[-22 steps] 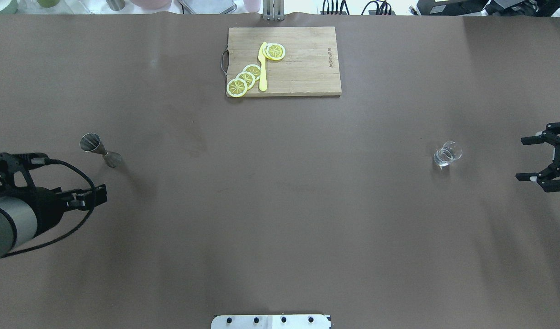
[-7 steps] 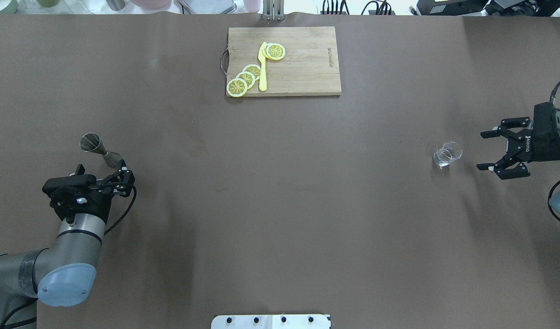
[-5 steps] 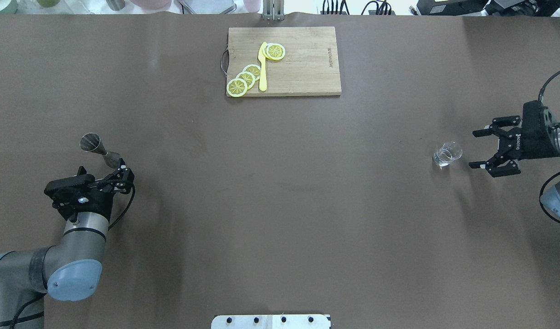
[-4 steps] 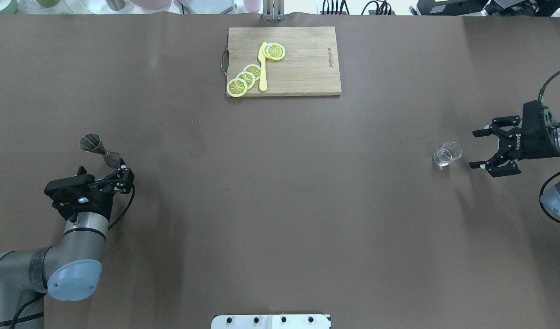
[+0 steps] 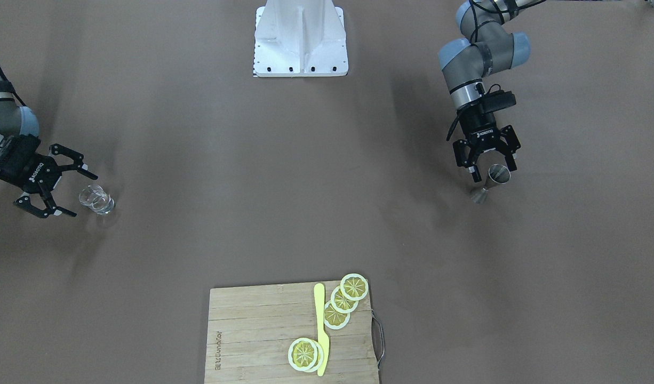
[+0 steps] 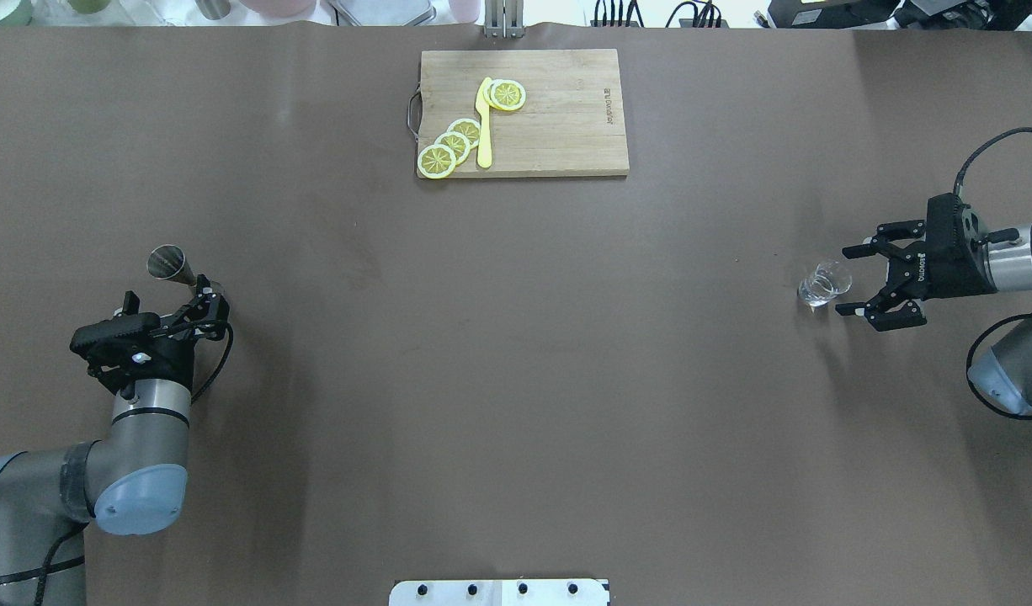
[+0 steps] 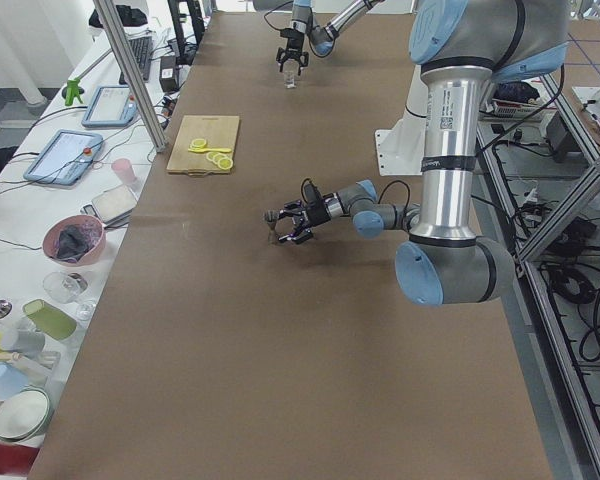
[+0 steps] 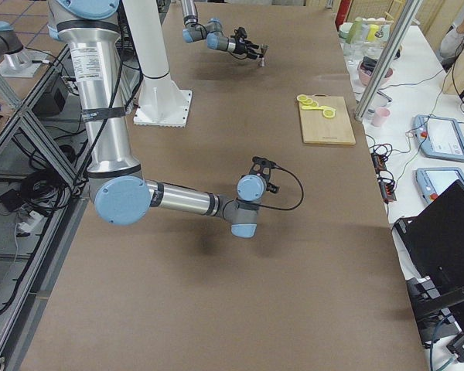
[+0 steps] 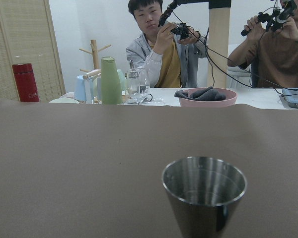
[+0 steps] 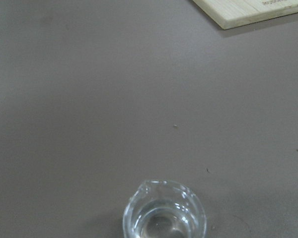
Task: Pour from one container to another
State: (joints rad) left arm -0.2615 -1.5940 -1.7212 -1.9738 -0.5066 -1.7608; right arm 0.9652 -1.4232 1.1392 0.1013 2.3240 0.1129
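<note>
Overhead exterior view has the right gripper [image 6: 848,281] low over the surface [image 6: 516,379], fingers spread to straddle the clear glass [image 6: 823,284] just ahead of their tips, while the left gripper [image 5: 488,165], fingers likewise apart, faces the upright steel jigger [image 6: 167,263] just ahead, probably to steady it.

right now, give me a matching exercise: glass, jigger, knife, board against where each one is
1 glass
2 jigger
3 knife
4 board

a on the board, beside lemon slices
b middle of the table edge farthest from the robot
c at the open left gripper
d at the open right gripper

Pairs: 1-d, 2-c, 3-a, 4-b
</note>
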